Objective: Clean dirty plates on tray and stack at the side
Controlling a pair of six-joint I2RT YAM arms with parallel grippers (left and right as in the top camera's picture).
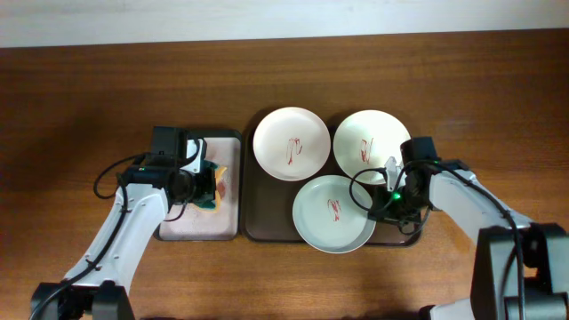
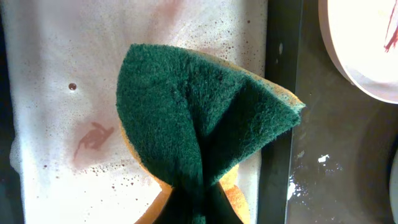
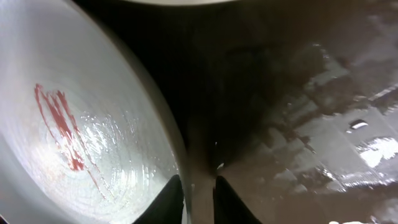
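Observation:
Three white plates with red smears lie on the dark brown tray (image 1: 267, 229): one at the back left (image 1: 292, 143), one at the back right (image 1: 368, 144), one in front (image 1: 332, 213). My right gripper (image 1: 384, 201) is closing on the front plate's right rim; the wrist view shows the fingers (image 3: 198, 198) on either side of the rim of that plate (image 3: 81, 143). My left gripper (image 1: 208, 188) is shut on a green and yellow sponge (image 2: 199, 124), pinched into a fold above the soapy pink tray (image 2: 68, 112).
The pink soapy tray (image 1: 182, 222) sits just left of the brown tray. A red smear (image 2: 93, 138) and bubbles lie on its surface. The brown tray's wet floor (image 3: 311, 124) shows to the right of the front plate. Wooden table (image 1: 80, 107) lies all around.

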